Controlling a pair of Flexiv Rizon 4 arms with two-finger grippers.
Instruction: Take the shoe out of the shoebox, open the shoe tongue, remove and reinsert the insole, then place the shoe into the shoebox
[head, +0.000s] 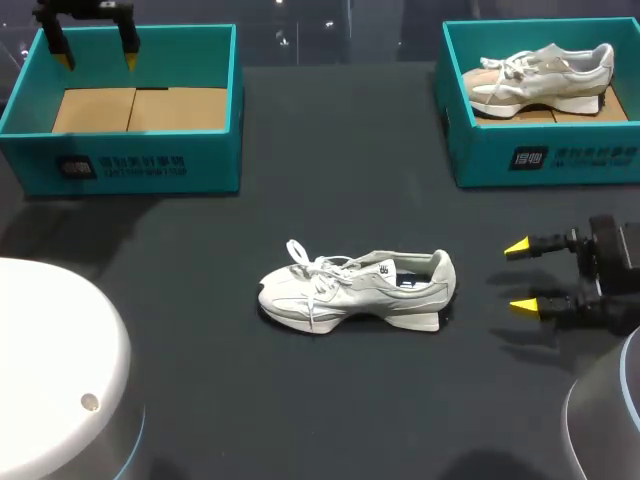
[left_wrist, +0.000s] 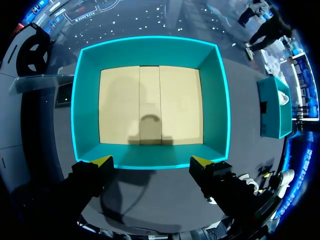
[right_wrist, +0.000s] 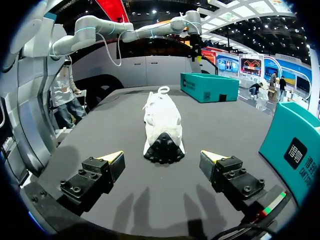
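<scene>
**Supervisor:** What have you got on your screens?

**Operator:** I'm placing everything from the loose shoe. It lies in the middle of the dark table, outside either box. Its toe points toward my left side and its heel toward my right.

**Supervisor:** And the boxes?

**Operator:** There are two teal ones, both at the far edge and well apart from that shoe. The left shoebox stands beyond the toe end, and I see only its bare cardboard floor. The right shoebox stands beyond the heel end and holds a second shoe, pale like the first.

**Supervisor:** Anything more on the loose one?

**Operator:** It's white and grey. The laces are splayed near the toe, and the collar gapes open at the heel.

**Supervisor:** What about the tools?

**Operator:** My right gripper sits off the heel end, near the shoe but not touching it. Its yellow tips are spread wide with nothing between them. My left gripper is far from the shoe, over the left shoebox's near wall. It's also released and holds nothing.
</scene>
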